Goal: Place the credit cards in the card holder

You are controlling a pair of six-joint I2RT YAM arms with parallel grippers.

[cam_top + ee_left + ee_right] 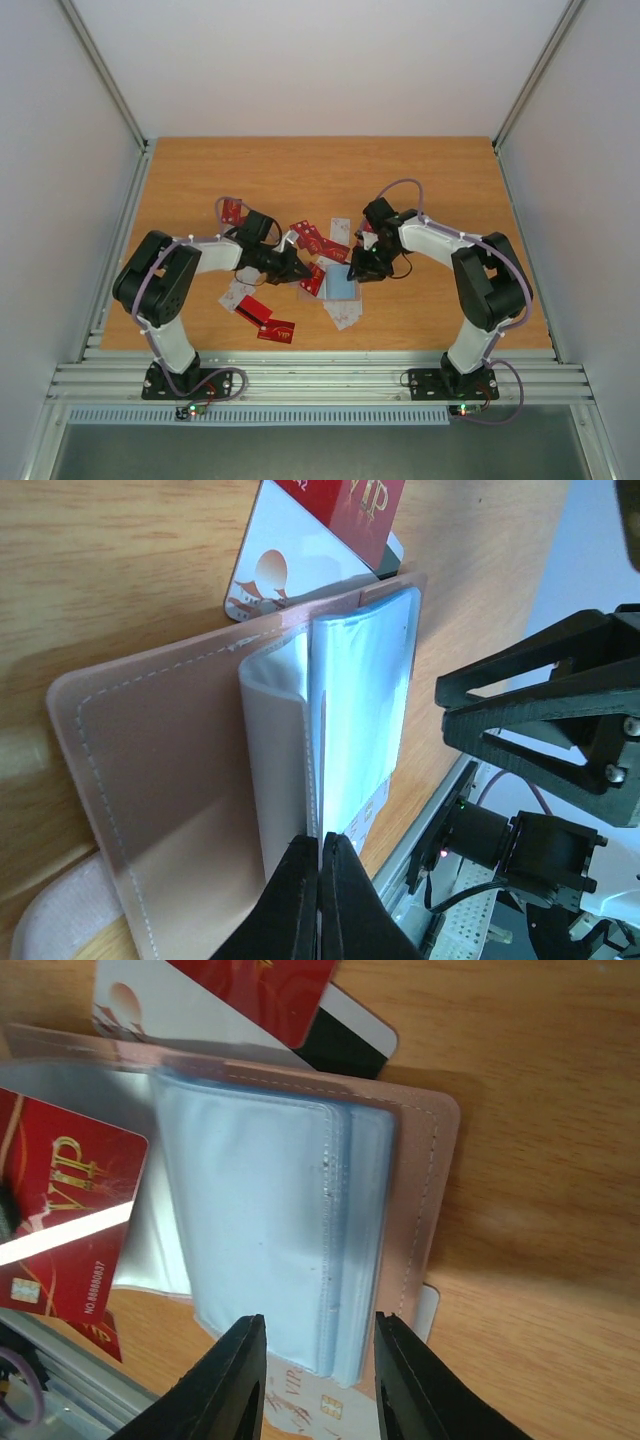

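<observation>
**Inspector A:** What do we record nearest the arm bases?

**Inspector B:** On the desk point(440, 180), just ahead of the left arm's base, we note two red credit cards point(277, 330) lying side by side. A white card point(238, 293) sits just behind them.

**Inspector A:** And the card holder?

**Inspector B:** We find the card holder point(342, 287) lying open near the middle of the desk, between the two grippers. Its tan cover is down and its blue-grey pockets face up. At one edge a red VIP card point(340, 510) overlaps a white card with reddish marks point(270, 580), and beside them is a black-striped card point(350, 1045). The white and black-striped cards reach partly under the cover.

**Inspector A:** Condition of the grippers?

**Inspector B:** The left gripper point(320, 848) is clenched tight, its tips meeting at the edge of the pocket leaves. We cannot tell whether a leaf is caught between them. The right gripper point(318, 1322) is released: its jaws stand apart over the pocket stack and grasp nothing.

**Inspector A:** Beyond the holder?

**Inspector B:** We see a loose cluster of red and white cards point(310, 238) just past the grippers. One further red card point(232, 212) lies behind the left arm.
</observation>
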